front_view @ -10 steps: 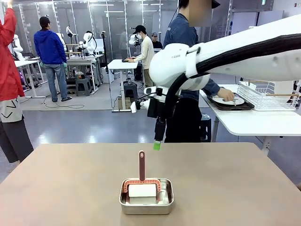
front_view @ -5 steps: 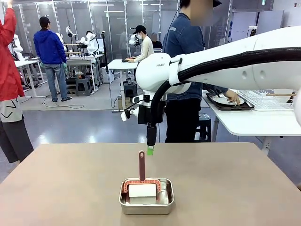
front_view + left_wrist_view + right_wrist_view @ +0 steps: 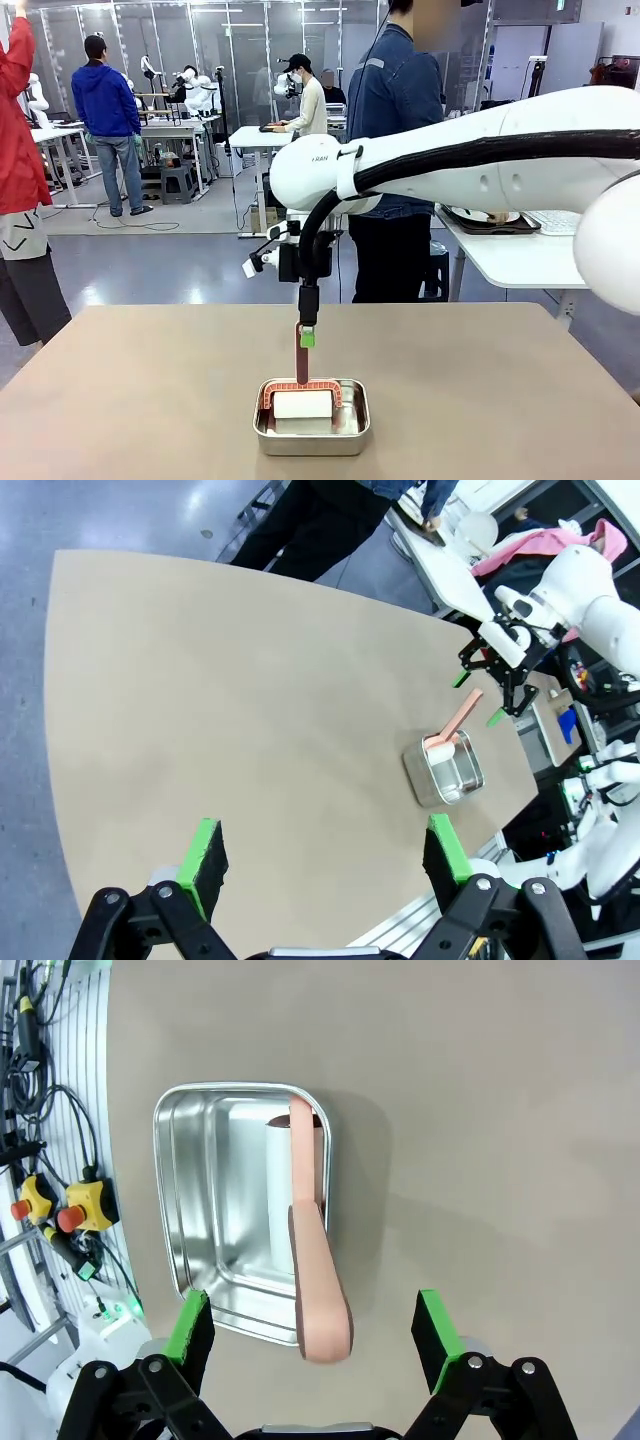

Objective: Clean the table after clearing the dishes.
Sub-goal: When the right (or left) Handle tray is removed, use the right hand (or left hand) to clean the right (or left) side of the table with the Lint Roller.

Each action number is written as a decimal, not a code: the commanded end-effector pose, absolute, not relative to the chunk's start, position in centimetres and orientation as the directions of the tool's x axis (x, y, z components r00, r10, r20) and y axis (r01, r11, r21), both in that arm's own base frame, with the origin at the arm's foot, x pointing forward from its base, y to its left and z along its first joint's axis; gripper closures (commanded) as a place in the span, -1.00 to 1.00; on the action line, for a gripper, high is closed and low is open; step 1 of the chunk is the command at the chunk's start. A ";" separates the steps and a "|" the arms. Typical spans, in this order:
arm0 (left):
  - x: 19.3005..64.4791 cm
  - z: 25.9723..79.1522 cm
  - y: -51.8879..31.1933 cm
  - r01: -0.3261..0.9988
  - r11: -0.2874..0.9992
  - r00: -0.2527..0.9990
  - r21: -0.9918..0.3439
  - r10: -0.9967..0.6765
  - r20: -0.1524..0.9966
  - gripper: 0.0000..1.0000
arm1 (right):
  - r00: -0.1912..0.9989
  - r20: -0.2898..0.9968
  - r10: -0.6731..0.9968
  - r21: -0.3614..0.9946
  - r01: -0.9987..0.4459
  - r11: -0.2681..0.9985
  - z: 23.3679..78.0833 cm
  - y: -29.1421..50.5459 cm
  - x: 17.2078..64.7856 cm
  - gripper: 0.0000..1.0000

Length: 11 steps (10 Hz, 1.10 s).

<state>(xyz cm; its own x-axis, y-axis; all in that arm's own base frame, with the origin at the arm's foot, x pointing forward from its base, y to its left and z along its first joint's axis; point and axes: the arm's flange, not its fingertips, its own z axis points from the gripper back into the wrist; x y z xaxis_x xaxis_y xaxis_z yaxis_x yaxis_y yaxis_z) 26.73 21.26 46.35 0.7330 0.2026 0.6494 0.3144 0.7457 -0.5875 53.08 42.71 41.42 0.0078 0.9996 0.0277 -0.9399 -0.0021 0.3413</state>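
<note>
The taupe bench [image 3: 120,400] lies bare on all sides of the steel pan [image 3: 311,447] near its front edge. The right pincer [image 3: 307,336], released, straddles the upright brown handle [image 3: 301,365] without touching it. The left pincer [image 3: 325,855], released, hangs over bare bench. The dishes [image 3: 490,217] sit on the white side table [image 3: 520,260], mostly hidden behind the right arm

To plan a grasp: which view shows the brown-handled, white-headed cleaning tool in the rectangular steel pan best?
The right wrist view: the brown-handled tool is close, its handle clear. The front view shows it upright, partly behind the right gripper; the left wrist view, small and far.
</note>
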 end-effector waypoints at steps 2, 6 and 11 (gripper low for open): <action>26.6 46.4 21.3 0.303 0.752 0.738 -0.585 0.204 0.643 -1.00 | 0.004 -0.026 1.000 0.361 -0.932 0.013 41.3 44.1 53.1 -1.00; 26.6 46.4 21.3 0.303 0.752 0.738 -0.585 0.204 0.643 -1.00 | -0.010 -0.016 1.000 0.382 -0.924 -0.003 40.8 44.2 52.8 1.00; 26.6 46.4 21.3 0.303 0.752 0.738 -0.585 0.204 0.643 -1.00 | -0.006 0.000 1.000 0.394 -0.919 -0.005 40.6 44.7 52.6 1.00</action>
<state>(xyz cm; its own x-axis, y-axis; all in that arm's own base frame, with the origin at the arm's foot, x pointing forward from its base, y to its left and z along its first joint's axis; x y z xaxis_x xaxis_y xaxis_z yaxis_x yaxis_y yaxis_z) 26.73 21.26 46.35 0.7330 0.2026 0.6494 0.3144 0.7457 -0.5875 52.53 43.77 40.13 -0.0174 0.9998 -0.0031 -0.9236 -0.0149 0.3830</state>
